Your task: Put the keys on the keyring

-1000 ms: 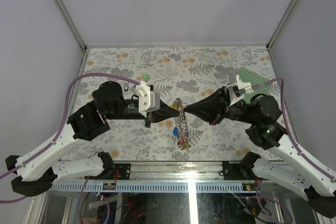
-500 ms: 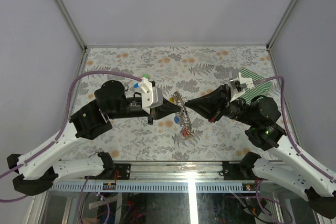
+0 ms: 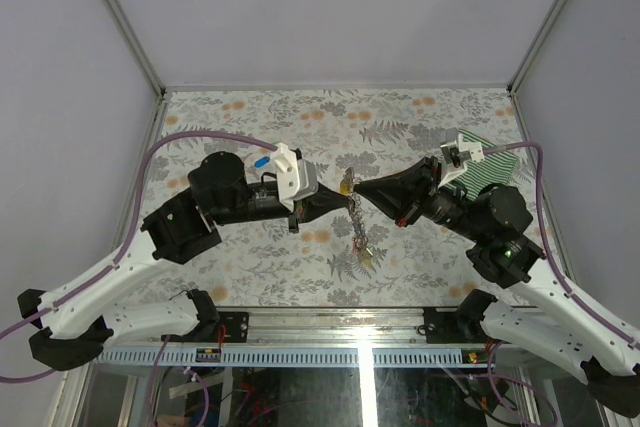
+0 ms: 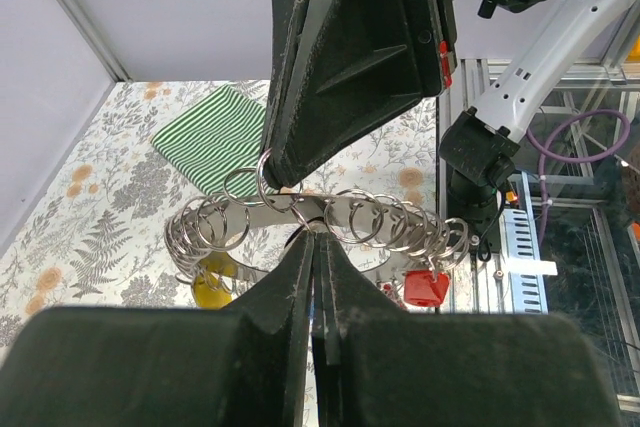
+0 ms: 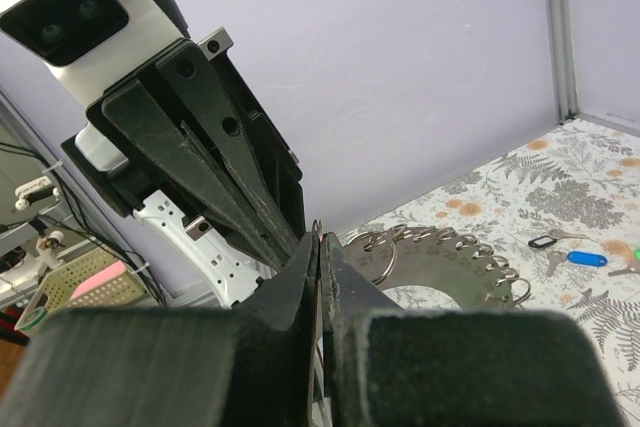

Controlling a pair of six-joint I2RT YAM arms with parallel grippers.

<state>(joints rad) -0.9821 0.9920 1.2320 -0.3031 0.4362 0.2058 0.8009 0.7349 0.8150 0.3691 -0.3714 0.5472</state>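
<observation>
The keyring [image 3: 357,225], a flat grey ring edged with several small wire rings, hangs tilted above the table between both grippers. My left gripper [image 3: 338,199] is shut on its rim [image 4: 300,209], jaws pressed together [image 4: 318,239]. From the opposite side, my right gripper [image 3: 356,190] is shut on a small wire ring [image 4: 263,173] at the rim, with thin metal pinched in its jaws [image 5: 320,239]. A yellow key [image 4: 210,282] and a red key [image 4: 427,287] dangle from the ring. Loose black [image 5: 545,240] and blue [image 5: 585,258] keys lie on the table.
A green striped cloth [image 3: 490,162] lies at the table's right side, behind the right arm. The blue key [image 3: 260,161] rests just behind the left wrist camera. Metal posts frame the floral table [image 3: 420,117], with grey walls on three sides.
Both grippers have carried the keyring slightly toward the back of the table. The ring now hangs more on edge, with its keys dangling toward the near side.
</observation>
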